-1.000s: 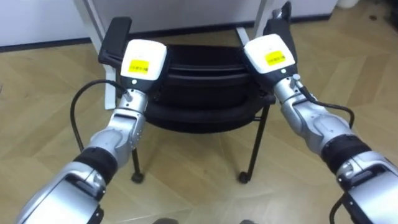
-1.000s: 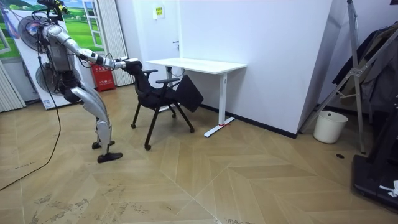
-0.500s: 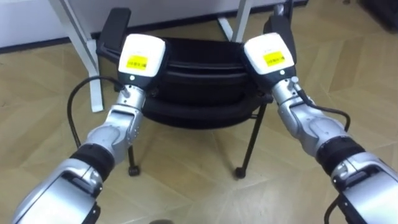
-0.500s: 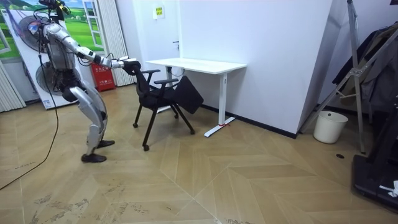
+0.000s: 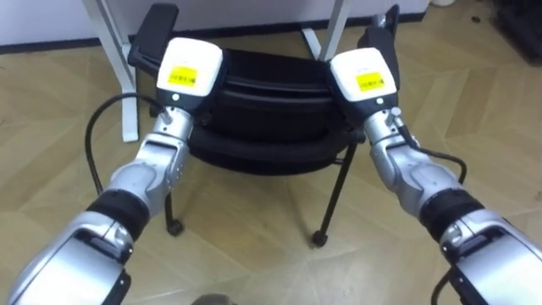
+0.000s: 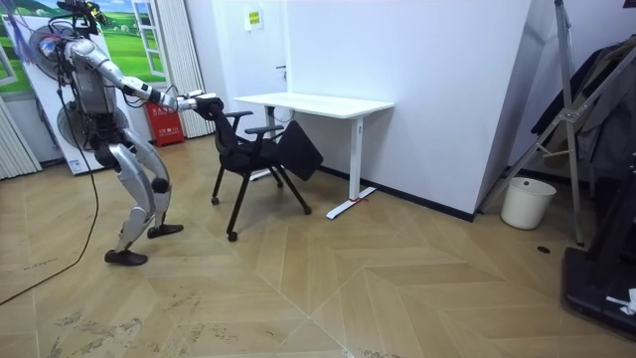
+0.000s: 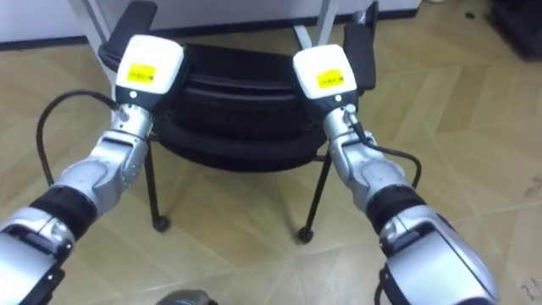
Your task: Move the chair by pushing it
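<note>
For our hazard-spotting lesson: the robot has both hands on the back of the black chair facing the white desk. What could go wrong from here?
1. The armrest beside the left hand sits close to the white desk leg; a straight push may catch it there.
2. The chair stands on casters, and the robot leans into it with one foot far behind; a sudden roll could unbalance it.

You are looking at a bright, evenly lit room. The white wall (image 6: pixel 437 89) at the room view's upper middle is brightest. In the eye views, the wooden floor (image 5: pixel 495 93) shows soft glare at right; the chair (image 5: pixel 262 93) reads dark, with faint shadow beneath.
</note>
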`<state>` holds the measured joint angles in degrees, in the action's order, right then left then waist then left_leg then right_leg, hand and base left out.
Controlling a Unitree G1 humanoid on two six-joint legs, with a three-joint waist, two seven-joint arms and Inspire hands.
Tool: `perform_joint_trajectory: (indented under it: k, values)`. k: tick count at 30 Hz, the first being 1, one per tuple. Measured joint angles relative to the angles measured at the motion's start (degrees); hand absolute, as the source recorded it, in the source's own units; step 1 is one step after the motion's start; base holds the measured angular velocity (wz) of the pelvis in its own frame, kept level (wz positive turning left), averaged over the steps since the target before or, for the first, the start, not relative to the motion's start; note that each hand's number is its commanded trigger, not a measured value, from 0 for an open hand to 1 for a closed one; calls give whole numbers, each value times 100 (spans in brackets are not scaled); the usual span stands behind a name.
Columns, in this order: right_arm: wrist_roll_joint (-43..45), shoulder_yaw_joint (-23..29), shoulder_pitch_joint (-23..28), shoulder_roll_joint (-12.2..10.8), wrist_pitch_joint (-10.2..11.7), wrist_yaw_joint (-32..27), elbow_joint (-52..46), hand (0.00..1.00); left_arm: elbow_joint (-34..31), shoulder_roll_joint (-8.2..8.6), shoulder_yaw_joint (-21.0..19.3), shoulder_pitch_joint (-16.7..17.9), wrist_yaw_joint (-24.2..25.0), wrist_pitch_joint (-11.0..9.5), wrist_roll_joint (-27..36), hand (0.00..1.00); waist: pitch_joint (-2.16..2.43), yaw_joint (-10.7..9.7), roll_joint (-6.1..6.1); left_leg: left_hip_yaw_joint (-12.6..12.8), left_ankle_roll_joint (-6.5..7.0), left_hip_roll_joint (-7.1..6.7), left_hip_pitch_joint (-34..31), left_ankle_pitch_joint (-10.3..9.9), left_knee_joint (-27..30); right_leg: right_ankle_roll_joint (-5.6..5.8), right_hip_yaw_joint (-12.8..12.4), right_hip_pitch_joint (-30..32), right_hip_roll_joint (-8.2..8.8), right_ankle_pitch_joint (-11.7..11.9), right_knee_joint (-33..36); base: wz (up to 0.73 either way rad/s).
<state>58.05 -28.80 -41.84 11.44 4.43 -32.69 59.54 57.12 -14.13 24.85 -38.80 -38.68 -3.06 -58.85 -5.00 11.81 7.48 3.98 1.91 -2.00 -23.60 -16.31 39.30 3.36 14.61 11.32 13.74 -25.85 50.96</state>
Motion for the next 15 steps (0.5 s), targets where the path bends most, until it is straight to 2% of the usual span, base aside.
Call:
perform_joint_trajectory:
  k: [1, 4, 8, 10, 11, 12, 14, 15]
  values:
    - [-6, -36, 0, 3, -7, -8, -31, 100, -57, 10, -21, 47, -16, 14, -27, 100, 7, 10, -9, -172, -22, -89, -10, 20, -68, 14, 63, -42, -14, -8, -125, -7]
    - [-151, -128, -2, 18, -59, -87, -45, 100, -87, 26, -24, 50, -122, 65, -43, 100, 15, 98, 1, -429, 1, -224, -61, 43, -127, 14, 111, -42, -78, -8, -270, -11]
    - [-176, -156, -16, 10, -84, -127, -41, 100, -88, 36, -19, 50, -193, 118, -43, 100, 27, 101, 25, -435, 41, -291, -85, 68, -175, 37, 177, -43, -36, 5, -321, 4]
    - [-284, -270, -15, -10, -148, -126, -42, 100, -105, 24, -18, 84, -213, 138, -43, 100, 33, 114, 36, -451, 89, -316, -52, -1, -157, 143, 309, -2, 86, 90, -101, 7]
    - [-312, -296, -15, -21, -164, -126, -53, 100, -112, 23, -19, 93, -213, 147, -43, 100, 32, 117, 43, -455, 99, -331, -34, -3, -148, 134, 341, 1, 137, 113, -29, 8]
    - [-321, -317, -14, -63, -193, -122, -31, 100, -150, 19, -25, 137, -212, 168, -43, 100, 29, 124, 50, -460, 101, -358, 19, -5, -117, 74, 374, 3, 210, 168, 109, 8]
    - [-335, -359, -13, -107, -195, -121, 43, 100, -183, 17, -34, 193, -210, 191, -55, 100, 25, 167, 35, -461, 123, -333, 102, -79, -4, 6, 352, 7, 253, 275, 319, 3]
    - [-356, -376, -10, -146, -196, -121, 106, 100, -193, 16, -33, 203, -212, 205, -54, 100, 13, 235, 10, -445, 134, -316, 171, -154, 52, -44, 376, 8, 328, 369, 467, -15]
